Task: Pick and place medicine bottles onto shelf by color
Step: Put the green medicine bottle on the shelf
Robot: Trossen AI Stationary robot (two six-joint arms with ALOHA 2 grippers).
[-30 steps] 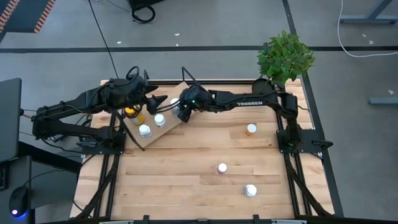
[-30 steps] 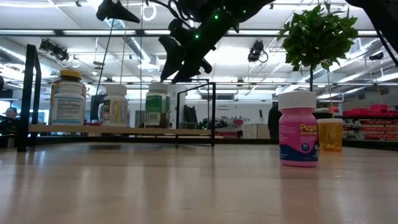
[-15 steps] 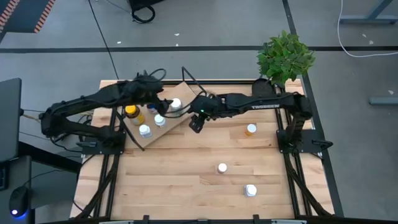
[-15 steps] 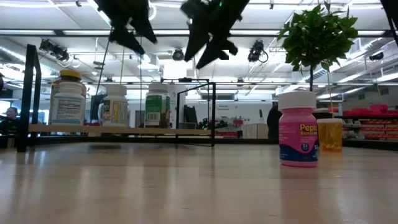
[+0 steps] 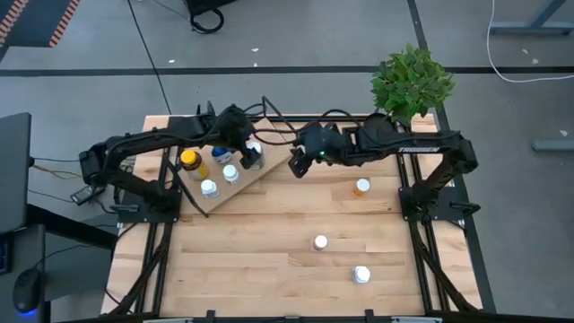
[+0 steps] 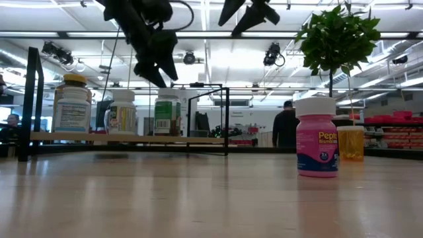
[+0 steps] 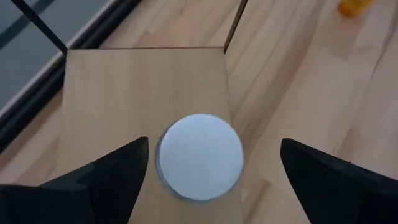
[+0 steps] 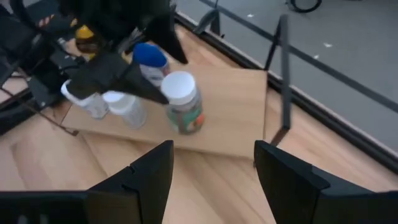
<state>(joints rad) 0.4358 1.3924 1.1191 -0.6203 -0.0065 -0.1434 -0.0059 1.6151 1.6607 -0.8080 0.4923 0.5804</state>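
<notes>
the left gripper (image 7: pixel 208 180), fingers spread wide, hovers directly above a white-capped round bottle (image 7: pixel 200 157) on the flat light-wood shelf (image 7: pixel 112 99). the right gripper (image 8: pixel 211 180), about half open, hangs just right of the shelf. five bottles stand on the shelf, three on the slatted wooden table (image 5: pixel 269 242).

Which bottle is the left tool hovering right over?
The white-capped bottle at the shelf's end, framed between the open left tool's fingers; the other shelf bottles stand farther along.

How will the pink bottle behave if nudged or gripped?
The pink bottle stands upright, taller than wide, so a push near its white cap would probably tip it. It looks round, so once down it may roll. It looks like rigid plastic, likely stiff and a bit slick in the fingers.
</notes>
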